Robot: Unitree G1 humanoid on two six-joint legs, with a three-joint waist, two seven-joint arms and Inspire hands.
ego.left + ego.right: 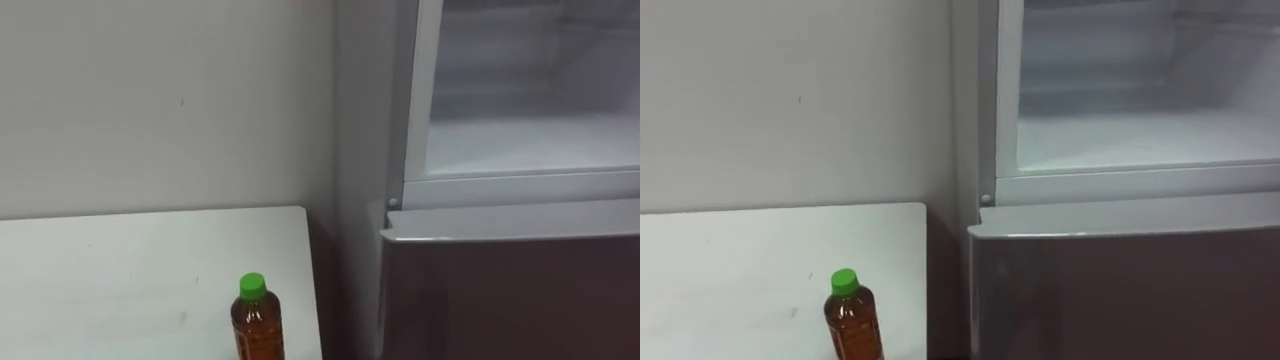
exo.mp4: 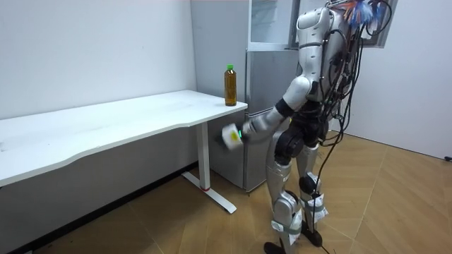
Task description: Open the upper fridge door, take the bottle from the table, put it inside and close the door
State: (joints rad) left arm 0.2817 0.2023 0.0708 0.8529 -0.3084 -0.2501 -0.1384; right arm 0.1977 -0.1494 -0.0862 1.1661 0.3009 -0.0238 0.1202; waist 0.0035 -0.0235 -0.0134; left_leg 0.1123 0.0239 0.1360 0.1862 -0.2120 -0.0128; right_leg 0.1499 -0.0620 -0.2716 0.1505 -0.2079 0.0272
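Bottle (image 1: 257, 320) upright on the white table (image 1: 120, 270), above the left hand (image 2: 232, 135) and apart from it.
In the room view the robot stands facing the fridge (image 1: 500, 290), by the table's end, and that hand hangs low, under the level of the tabletop; whether it is released or clenched cannot be told. The amber, green-capped bottle stands higher than the hand, at the table corner nearest the fridge. Up and beyond the hand, the upper compartment (image 1: 530, 110) is open, with a closed lower door beneath.
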